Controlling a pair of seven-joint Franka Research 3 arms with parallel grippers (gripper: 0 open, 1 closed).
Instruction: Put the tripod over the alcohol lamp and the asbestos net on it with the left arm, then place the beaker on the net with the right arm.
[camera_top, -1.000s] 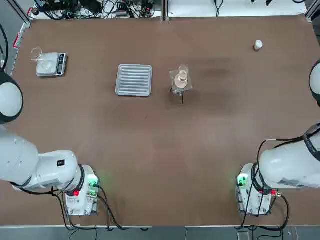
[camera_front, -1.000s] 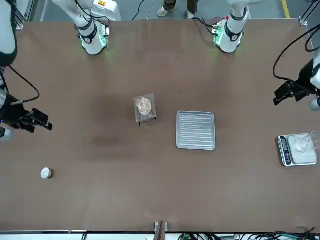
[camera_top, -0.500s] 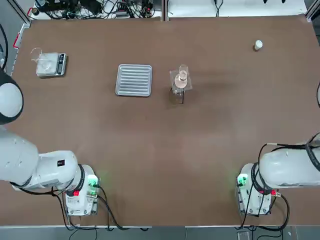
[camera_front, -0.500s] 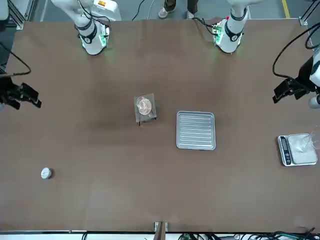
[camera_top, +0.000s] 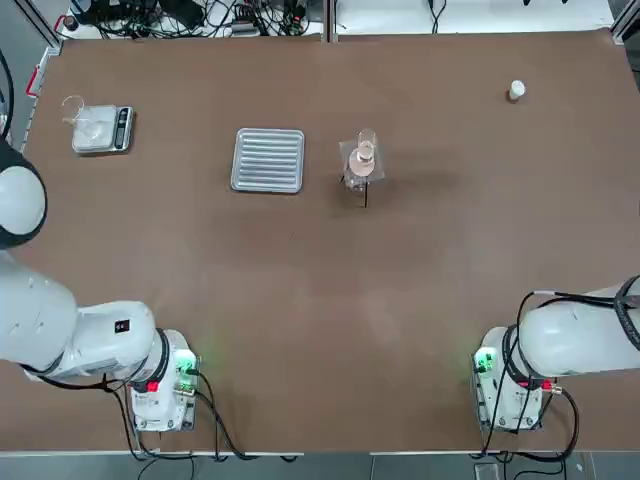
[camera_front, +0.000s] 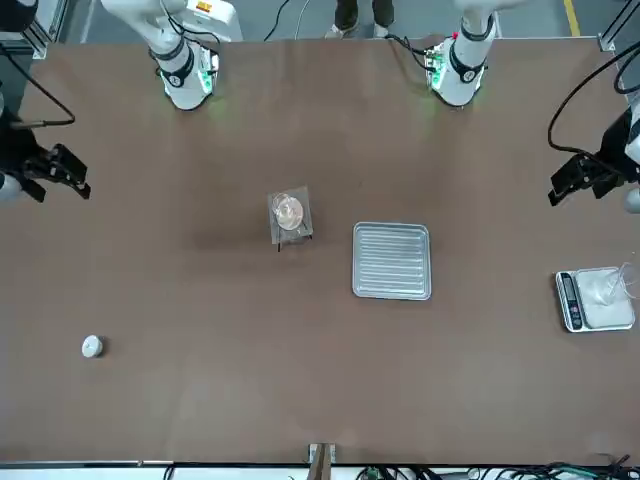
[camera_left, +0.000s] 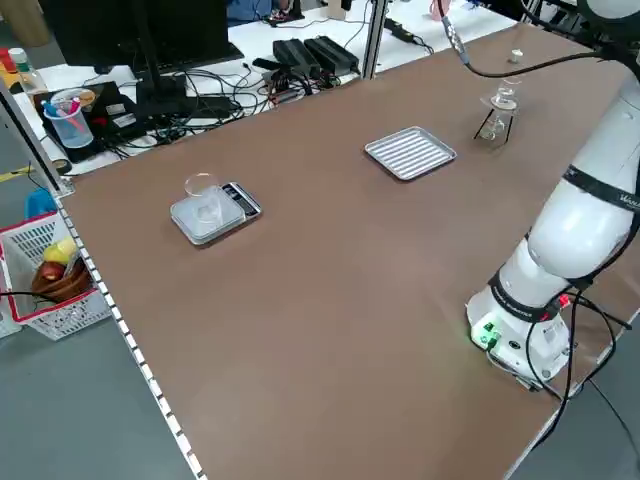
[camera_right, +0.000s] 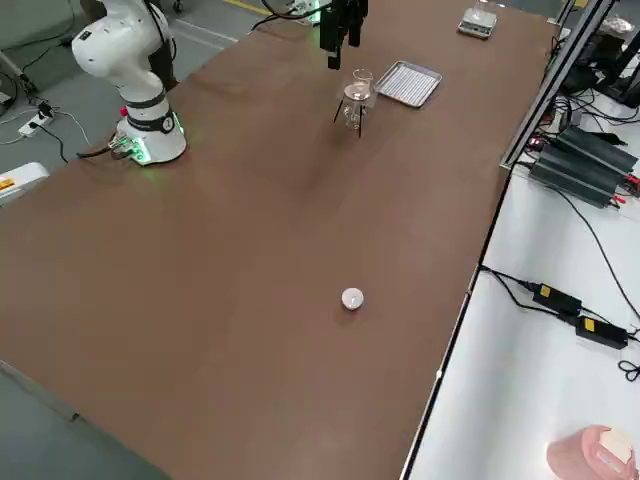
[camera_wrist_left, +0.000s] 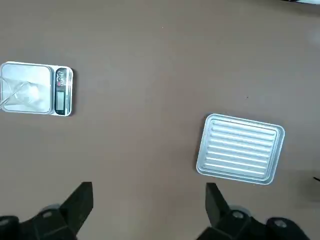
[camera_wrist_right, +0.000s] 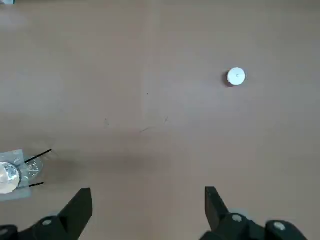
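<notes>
The tripod (camera_top: 365, 196) stands mid-table on thin black legs. The asbestos net (camera_top: 349, 172) lies on its ring, and the clear beaker (camera_top: 365, 150) stands upright on the net's disc. Between the legs the alcohol lamp (camera_right: 351, 113) shows only faintly as clear glass. My right gripper (camera_front: 62, 172) hangs open and empty at the table's right edge, far from the stack; its wrist view shows the net (camera_wrist_right: 15, 156) well off to one side. My left gripper (camera_front: 580, 180) is open and empty too, high over the left edge near the scale.
A ribbed silver tray (camera_top: 269, 160) lies just left of the stack. A scale with a glass dish (camera_top: 100, 128) sits at the far left. A small white cap (camera_top: 516, 90) rests at the far right. Both arm bases (camera_top: 160, 385) stand at the near edge.
My right gripper has drawn back toward the robot's side along the table's right edge, and its arm still shows at the top view's edge. The stack and the left gripper are nearly unmoved.
</notes>
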